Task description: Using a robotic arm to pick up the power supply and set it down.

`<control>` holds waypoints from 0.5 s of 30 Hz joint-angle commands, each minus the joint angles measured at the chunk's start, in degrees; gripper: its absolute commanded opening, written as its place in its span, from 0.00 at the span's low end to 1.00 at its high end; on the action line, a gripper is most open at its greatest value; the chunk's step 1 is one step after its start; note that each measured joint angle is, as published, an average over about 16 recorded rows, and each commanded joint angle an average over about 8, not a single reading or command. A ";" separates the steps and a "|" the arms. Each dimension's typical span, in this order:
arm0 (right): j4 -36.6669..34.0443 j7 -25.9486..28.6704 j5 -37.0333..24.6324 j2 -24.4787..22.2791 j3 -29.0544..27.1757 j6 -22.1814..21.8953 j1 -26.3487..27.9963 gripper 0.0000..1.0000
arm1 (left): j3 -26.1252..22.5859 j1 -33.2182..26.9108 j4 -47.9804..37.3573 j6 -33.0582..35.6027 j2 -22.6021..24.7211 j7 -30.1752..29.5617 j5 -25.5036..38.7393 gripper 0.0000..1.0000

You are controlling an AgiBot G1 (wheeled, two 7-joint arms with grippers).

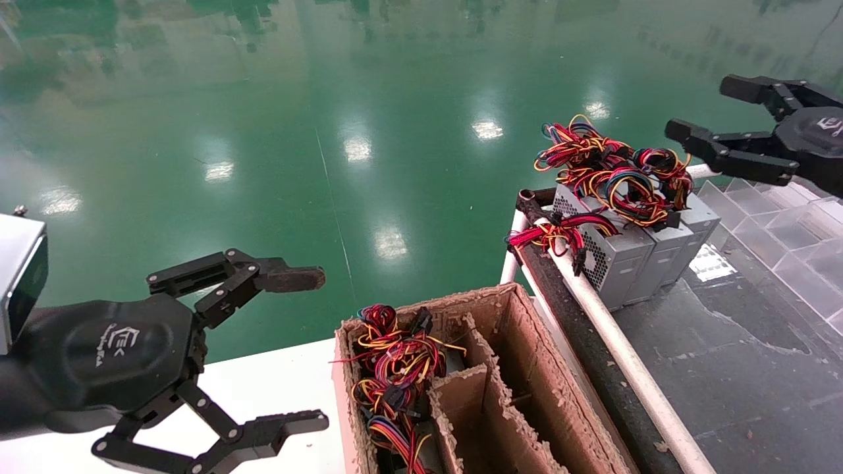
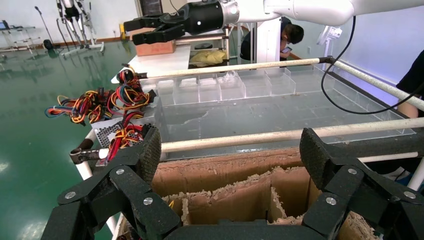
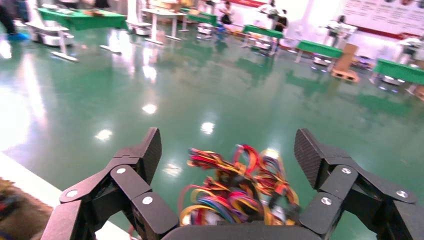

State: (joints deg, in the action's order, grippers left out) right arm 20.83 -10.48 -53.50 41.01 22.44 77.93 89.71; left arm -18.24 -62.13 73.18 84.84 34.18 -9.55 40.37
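Power supply (image 1: 616, 253) below spread right fingers (image 1: 714, 153), untouched

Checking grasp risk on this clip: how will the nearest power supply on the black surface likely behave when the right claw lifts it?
The power supply looks like a rigid metal box, so it should hold shape under the open right claw. Its loose wire bundle drapes over the white rail, so it will probably dangle and might snag. Packed against neighbouring units, it may drag them.
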 commanded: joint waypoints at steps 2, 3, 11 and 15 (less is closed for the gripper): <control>3.71 1.49 0.82 -0.42 -0.45 0.55 -1.98 1.00 | -0.01 0.00 0.00 0.00 0.00 0.00 0.00 1.00; 4.91 1.98 1.08 -0.56 -0.60 0.72 -2.62 1.00 | -0.01 0.00 0.00 0.00 0.00 0.00 0.00 1.00; 14.77 5.95 3.26 -1.68 -1.80 2.17 -7.88 1.00 | -0.02 -0.01 0.00 -0.01 -0.01 0.01 -0.01 1.00; 19.65 7.91 4.34 -2.23 -2.39 2.89 -10.49 1.00 | -0.03 -0.01 0.00 -0.01 -0.01 0.02 -0.02 1.00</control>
State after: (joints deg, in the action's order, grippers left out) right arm 40.51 -2.56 -49.16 38.78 20.05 80.83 79.21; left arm -18.27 -62.13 73.18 84.83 34.17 -9.54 40.35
